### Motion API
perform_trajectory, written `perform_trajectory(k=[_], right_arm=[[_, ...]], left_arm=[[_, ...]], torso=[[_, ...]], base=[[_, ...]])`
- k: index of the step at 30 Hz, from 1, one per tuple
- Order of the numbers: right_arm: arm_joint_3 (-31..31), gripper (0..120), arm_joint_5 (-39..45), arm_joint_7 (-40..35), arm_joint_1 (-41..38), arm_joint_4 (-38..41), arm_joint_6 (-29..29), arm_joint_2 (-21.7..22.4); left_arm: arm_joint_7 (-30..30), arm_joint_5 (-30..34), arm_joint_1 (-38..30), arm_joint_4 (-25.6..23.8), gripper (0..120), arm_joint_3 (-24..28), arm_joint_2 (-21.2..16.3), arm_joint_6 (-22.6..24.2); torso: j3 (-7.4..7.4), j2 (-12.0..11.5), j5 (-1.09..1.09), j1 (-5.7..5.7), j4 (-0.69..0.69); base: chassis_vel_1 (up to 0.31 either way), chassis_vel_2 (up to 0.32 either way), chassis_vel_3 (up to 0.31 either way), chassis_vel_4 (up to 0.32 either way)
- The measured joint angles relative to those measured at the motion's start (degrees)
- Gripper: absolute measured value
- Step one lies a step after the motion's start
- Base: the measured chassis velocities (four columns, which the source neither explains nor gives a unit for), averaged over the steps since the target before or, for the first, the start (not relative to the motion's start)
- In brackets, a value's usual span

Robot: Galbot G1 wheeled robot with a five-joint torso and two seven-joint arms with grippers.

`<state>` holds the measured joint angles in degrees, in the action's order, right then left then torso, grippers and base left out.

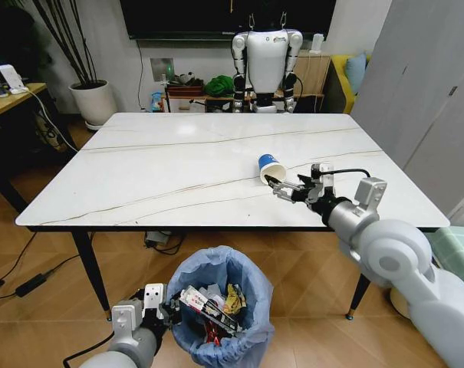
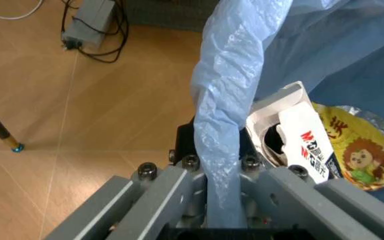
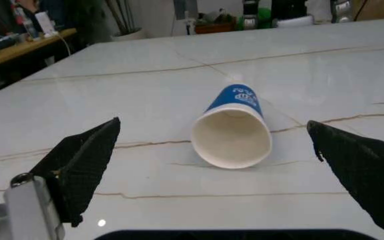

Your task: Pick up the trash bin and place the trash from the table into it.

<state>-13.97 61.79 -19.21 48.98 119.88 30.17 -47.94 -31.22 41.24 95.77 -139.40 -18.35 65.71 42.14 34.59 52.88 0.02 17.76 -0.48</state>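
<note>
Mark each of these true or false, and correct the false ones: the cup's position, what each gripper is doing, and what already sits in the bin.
1. The blue paper cup lies on its side on the table. True.
2. The right gripper is shut on the cup. False: its fingers are spread wide, open mouth of the cup facing them, nothing held.
3. The left gripper clamps the light-blue bag at the rim of the trash bin. True.
4. The trash bin stands on the table. False: it is held below the table's near edge.
5. A yellow snack wrapper is already in the bin. True.
</note>
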Motion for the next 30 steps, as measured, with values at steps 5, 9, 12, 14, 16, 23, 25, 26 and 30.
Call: perform_trajectory(k=[5,9,12,14,16,23,25,26,30], right_arm=[[1.56,100,-3.08,1.82,-2.64,-6.03,-0.04,-0.35],[3.28,100,-3.39,1.82,-5.41,-9.22,-0.1,-0.86],[5.0,100,-3.6,1.77,-7.71,-11.17,-0.29,-1.36],[7.02,100,-3.74,1.61,-9.69,-12.89,-0.45,-2.1],[7.52,100,-3.82,1.51,-10.14,-13.33,-0.49,-2.33],[10.16,100,-5.33,1.29,-11.69,-17.05,-1.01,-3.43],[10.62,100,-5.6,1.29,-11.94,-17.91,-1.15,-3.61],[10.7,100,-5.65,1.29,-12.0,-18.08,-1.18,-3.66],[11.24,100,-5.94,1.27,-12.83,-20.82,-1.49,-4.35]], left_arm=[[0.26,0.01,-0.41,0.29,0,0.23,-0.29,0.0],[0.34,0.04,-0.53,0.35,0,0.45,-0.38,0.0],[0.36,0.04,-0.54,0.37,0,0.5,-0.32,0.0],[0.36,-0.02,-0.51,0.37,0,0.5,-0.13,0.0],[0.37,-0.04,-0.49,0.37,0,0.49,-0.1,0.0],[0.38,-0.05,-0.29,-0.04,0,0.13,-0.08,0.0],[0.38,-0.05,-0.29,-0.12,0,0.12,-0.08,0.0],[0.39,-0.05,-0.28,-0.13,0,0.12,-0.08,0.0],[0.42,-0.05,-0.2,-0.26,0,0.21,-0.11,0.0]], torso=[[0.0,0.0,-0.01,0.0,-0.01],[0.0,0.0,-0.02,0.0,-0.01],[0.0,0.0,-0.02,0.0,0.01],[0.0,0.0,-0.02,0.0,0.01],[0.0,0.0,-0.03,0.0,0.01],[-0.01,0.0,-0.03,0.0,0.0],[0.0,0.0,-0.02,0.0,0.0],[0.0,0.0,-0.02,0.0,0.0],[0.0,0.0,-0.02,0.0,0.0]], base=[[0.0,0.0,0.0,0.0],[0.0,0.0,0.0,0.0],[0.0,0.0,0.0,0.0],[0.0,0.0,0.0,0.0],[0.0,0.0,0.0,0.0],[0.0,0.0,0.0,0.0],[0.0,0.0,0.0,0.0],[0.0,0.0,0.0,0.0],[0.0,0.0,0.0,0.0]])
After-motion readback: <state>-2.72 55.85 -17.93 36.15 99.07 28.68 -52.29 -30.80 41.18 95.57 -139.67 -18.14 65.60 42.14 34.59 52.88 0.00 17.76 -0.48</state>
